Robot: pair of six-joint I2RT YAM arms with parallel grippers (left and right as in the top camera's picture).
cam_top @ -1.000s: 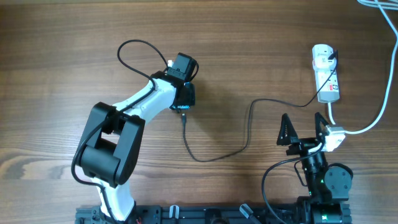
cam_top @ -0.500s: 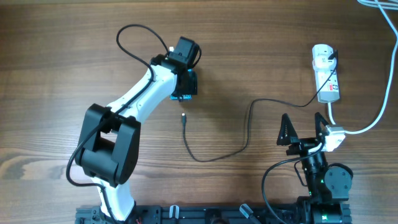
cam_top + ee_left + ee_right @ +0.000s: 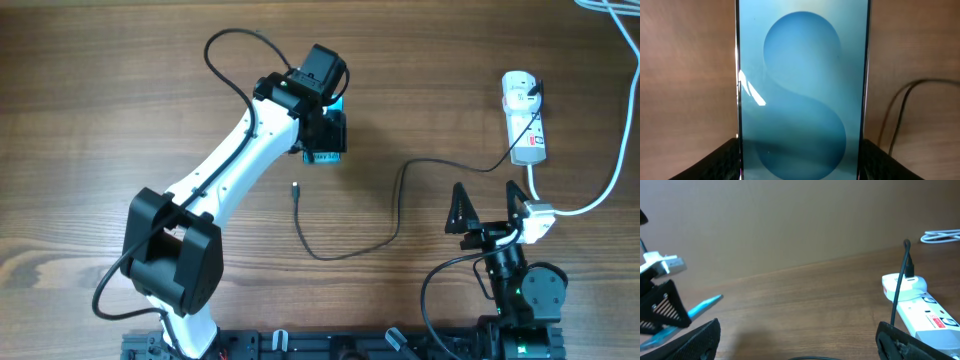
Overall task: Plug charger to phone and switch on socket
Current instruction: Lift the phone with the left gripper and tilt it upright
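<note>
Overhead check: finds the left gripper (image 3: 325, 135) clamped on the phone (image 3: 322, 156), shifted toward 1 o'clock since the earlier frame. Leaves the charger (image 3: 296, 188) tip on the table (image 3: 100, 80), well apart at the phone's 7 o'clock. Keeps the socket (image 3: 524, 120) unmoved at 3 o'clock. Shows the right gripper (image 3: 487, 195) at 4 o'clock, fingers apart.

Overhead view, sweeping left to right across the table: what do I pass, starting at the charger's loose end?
charger plug tip → phone → socket → thick white lead
</note>
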